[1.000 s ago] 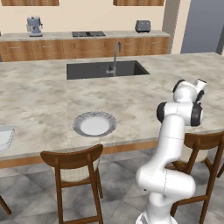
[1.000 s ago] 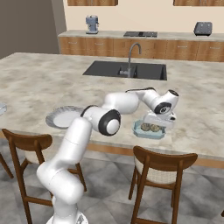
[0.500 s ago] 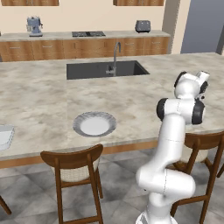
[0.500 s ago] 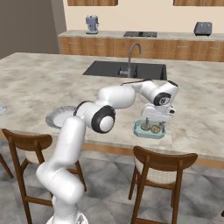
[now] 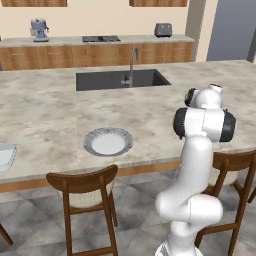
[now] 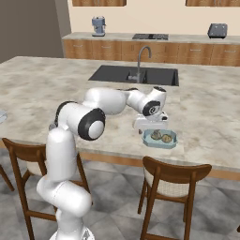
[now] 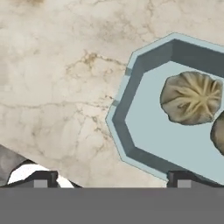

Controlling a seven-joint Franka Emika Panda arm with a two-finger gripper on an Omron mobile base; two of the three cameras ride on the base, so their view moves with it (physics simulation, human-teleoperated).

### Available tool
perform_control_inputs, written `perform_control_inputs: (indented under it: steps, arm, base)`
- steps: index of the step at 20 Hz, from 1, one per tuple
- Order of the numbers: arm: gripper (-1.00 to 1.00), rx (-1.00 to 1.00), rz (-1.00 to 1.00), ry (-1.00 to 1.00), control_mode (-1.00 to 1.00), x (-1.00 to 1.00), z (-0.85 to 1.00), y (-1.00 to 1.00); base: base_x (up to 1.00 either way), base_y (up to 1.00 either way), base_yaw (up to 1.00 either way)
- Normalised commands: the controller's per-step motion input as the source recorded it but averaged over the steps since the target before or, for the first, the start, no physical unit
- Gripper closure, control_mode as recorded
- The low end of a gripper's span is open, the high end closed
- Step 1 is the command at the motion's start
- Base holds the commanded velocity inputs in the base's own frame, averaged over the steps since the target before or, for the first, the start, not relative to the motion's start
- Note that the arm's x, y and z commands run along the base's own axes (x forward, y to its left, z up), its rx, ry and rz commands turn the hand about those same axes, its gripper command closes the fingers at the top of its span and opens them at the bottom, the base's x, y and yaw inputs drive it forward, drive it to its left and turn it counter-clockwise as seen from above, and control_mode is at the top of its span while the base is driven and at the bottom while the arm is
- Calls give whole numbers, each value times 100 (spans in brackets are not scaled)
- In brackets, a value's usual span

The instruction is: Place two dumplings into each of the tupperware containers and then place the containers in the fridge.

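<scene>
surface [image 7: 65,78]: veined marble, smooth, matt
container [image 7: 131,87]: smooth pale blue plastic
dumplings [image 7: 191,98]: lumpy, creased, dull tan
chairs [image 5: 85,182]: brown wood

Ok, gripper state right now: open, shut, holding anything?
Gripper: open and empty, fingertips spread wide above the near corner of the tupperware container, which holds two dumplings.

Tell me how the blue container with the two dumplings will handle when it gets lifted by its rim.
The container looks like a shallow, thin-walled tray, so it probably weighs little and may flex slightly. A one-sided hold could tilt it. The dumplings sit loose on its smooth floor, so they would likely slide toward the low side. The open gripper hovers above it.
</scene>
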Motion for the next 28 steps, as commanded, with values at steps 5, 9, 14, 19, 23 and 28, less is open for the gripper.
perform_control_inputs:
  steps: [5, 9, 14, 19, 23, 28]
  arm:
    - [-100, 0, 9, -19, -100, 31, -36, 10]
    - [-100, -4, 0, -12, -100, 24, -48, 18]
    - [-100, 0, -2, -6, -100, 22, -16, 1]
    - [-100, 0, -1, -1, -100, 42, -2, -1]
    - [-100, 0, -1, 0, -100, 29, -6, -6]
    - [-100, 0, -1, 7, -100, 7, -9, -1]
  base:
    - [0, 0, 0]
    - [0, 0, 0]
    - [0, 0, 0]
    - [0, 0, 0]
    - [0, 0, 0]
    - [0, 0, 0]
